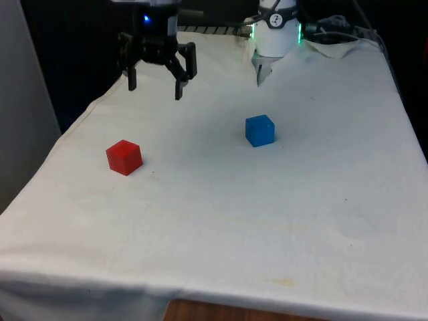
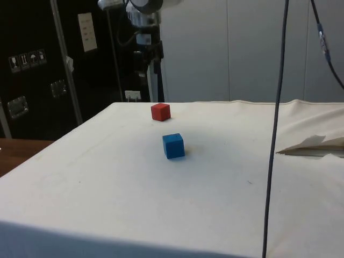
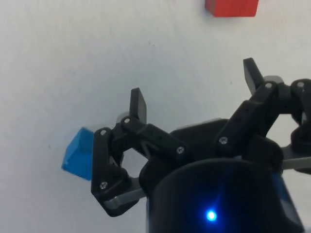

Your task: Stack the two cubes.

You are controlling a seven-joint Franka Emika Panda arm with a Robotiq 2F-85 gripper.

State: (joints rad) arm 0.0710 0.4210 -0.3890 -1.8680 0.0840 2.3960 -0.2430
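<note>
red cube (image 1: pixel 124 157) and blue cube (image 1: pixel 259 130) well apart on white cloth (image 1: pixel 221 221) | nothing stacked yet | gripper (image 1: pixel 155 85) spread wide, empty, above table near red cube | pick and placement remain

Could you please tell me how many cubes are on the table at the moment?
2. The red cube sits on the white cloth towards the front view's left, and the blue cube sits apart from it towards the front view's right. Both rest separately, neither stacked.
</note>
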